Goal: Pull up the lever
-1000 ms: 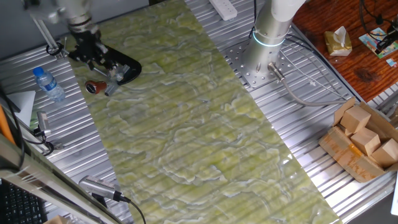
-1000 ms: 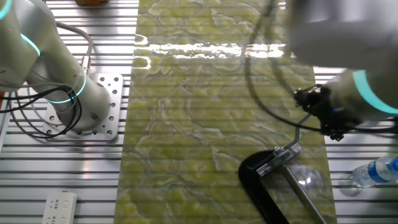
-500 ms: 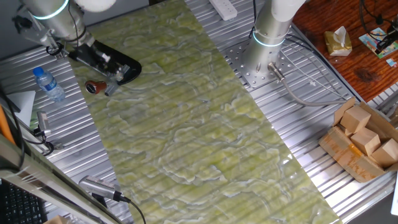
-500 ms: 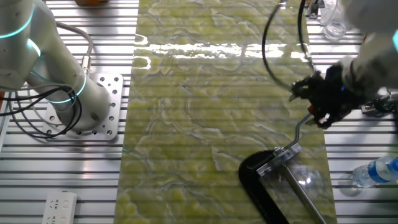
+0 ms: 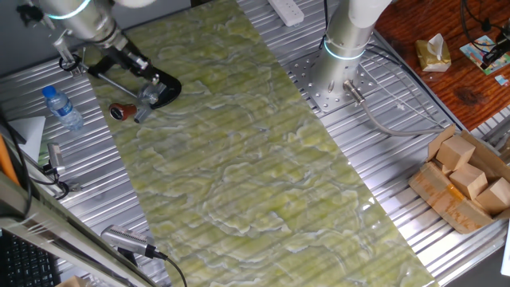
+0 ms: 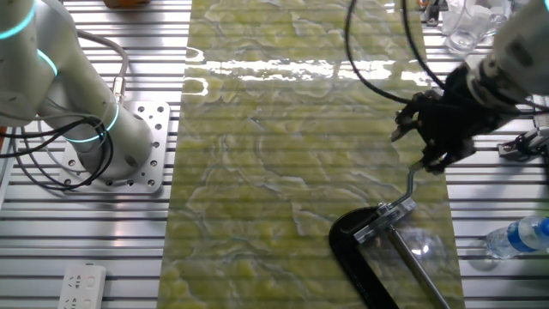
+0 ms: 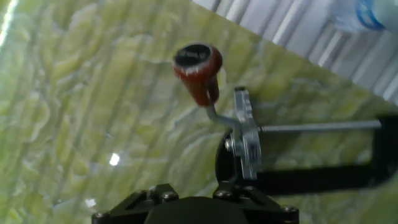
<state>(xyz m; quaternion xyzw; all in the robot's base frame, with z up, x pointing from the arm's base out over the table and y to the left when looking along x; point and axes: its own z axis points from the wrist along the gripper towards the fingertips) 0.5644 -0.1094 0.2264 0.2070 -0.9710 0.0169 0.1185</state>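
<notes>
The lever's dark-red knob (image 5: 119, 111) lies left of the black C-shaped clamp (image 5: 163, 89) on the green mat. In the hand view the knob (image 7: 198, 67) fills the upper middle, with its thin silver arm (image 7: 217, 115) bending down to the clamp's silver plate. My gripper (image 5: 142, 70) hovers above the clamp, apart from the knob. In the other fixed view the gripper (image 6: 418, 148) hangs over the upper end of the lever arm (image 6: 411, 182); its dark fingers stand apart with nothing between them, and the knob is hidden there. The hand view shows the fingers along its bottom edge.
The clamp's long silver rod (image 7: 317, 127) runs right. A water bottle (image 5: 62, 108) lies on the slatted table left of the clamp. A second arm's base (image 5: 343, 48) stands at the mat's far side. A box of wooden blocks (image 5: 466, 179) sits at the right.
The arm has swung, and the gripper has risen a little over the clamp. Clamp and lever have not moved.
</notes>
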